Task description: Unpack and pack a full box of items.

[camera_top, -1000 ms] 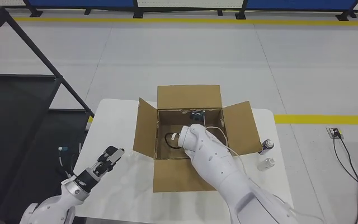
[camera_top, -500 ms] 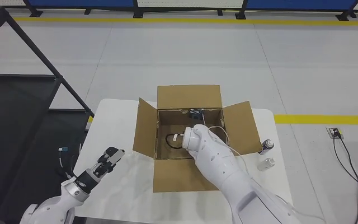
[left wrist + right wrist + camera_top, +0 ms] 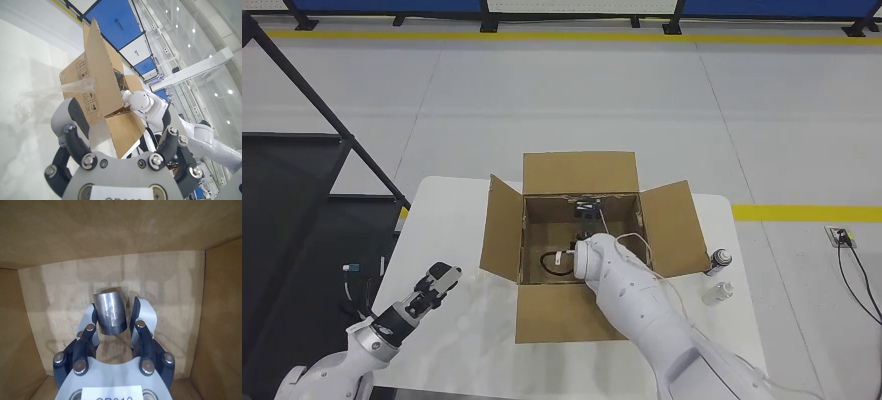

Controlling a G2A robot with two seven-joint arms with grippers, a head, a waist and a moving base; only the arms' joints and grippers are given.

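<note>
Right tool (image 3: 114,303): deep inside the cardboard box (image 3: 121,228), jaws parted and set either side of a short steel cylinder (image 3: 109,313). One pad (image 3: 94,316) lies against the cylinder's wall. The other pad (image 3: 134,311) stands off it with a clear gap, so this is a straddle, not a grip.

Key relation: the cylinder sits between the fingers, offset toward the left pad. Its long axis runs roughly in line with the fingers, tilted a little toward the touching pad. Cannot tell whether it rests on the box's inner face or is propped against that pad.

Judgement: the next move calls for the jaws to come together across the cylinder's width, then a withdrawal back along that axis. The tilt and smooth metal could let it twist or slip as the free pad arrives.

From above, the right arm (image 3: 627,295) crosses the box's near wall and dips inside. A black cable (image 3: 550,262) lies in the box beside the wrist.

Left tool (image 3: 122,113): fingers spread wide, holding nothing, above the desk (image 3: 462,230) well outside the box's left flap (image 3: 500,230). The right arm is by far the nearer.

Beyond the box's right flap, a dark bottle (image 3: 719,262) and a clear bottle (image 3: 720,293) lie on the desk.
</note>
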